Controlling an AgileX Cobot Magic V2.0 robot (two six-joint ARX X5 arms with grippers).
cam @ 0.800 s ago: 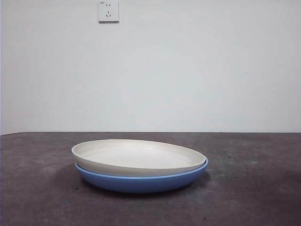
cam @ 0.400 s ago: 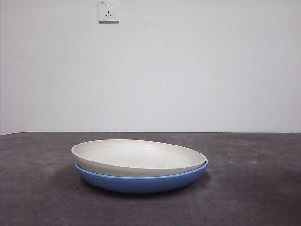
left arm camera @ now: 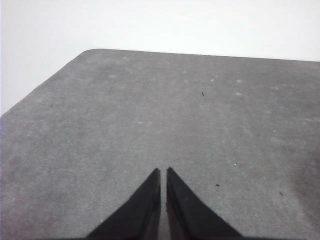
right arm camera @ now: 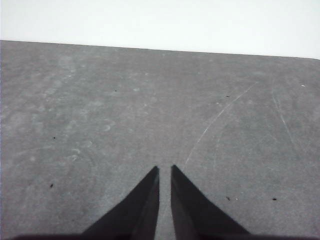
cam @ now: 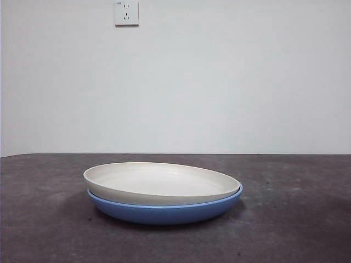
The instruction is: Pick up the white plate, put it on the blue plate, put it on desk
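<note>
In the front view the white plate point(cam: 159, 181) lies nested inside the blue plate point(cam: 164, 211), slightly tilted, on the dark desk point(cam: 296, 219). No arm shows in that view. The left gripper point(left arm camera: 163, 172) hangs over bare desk point(left arm camera: 150, 115), its jaws shut with nothing between them. The right gripper point(right arm camera: 164, 170) is likewise shut and empty over bare desk point(right arm camera: 125, 115). Neither wrist view shows a plate.
A white wall with a socket point(cam: 126, 12) rises behind the desk. The desk's rounded corner and side edge point(left arm camera: 75, 60) show in the left wrist view. A long pale scratch point(right arm camera: 220, 117) marks the desk in the right wrist view.
</note>
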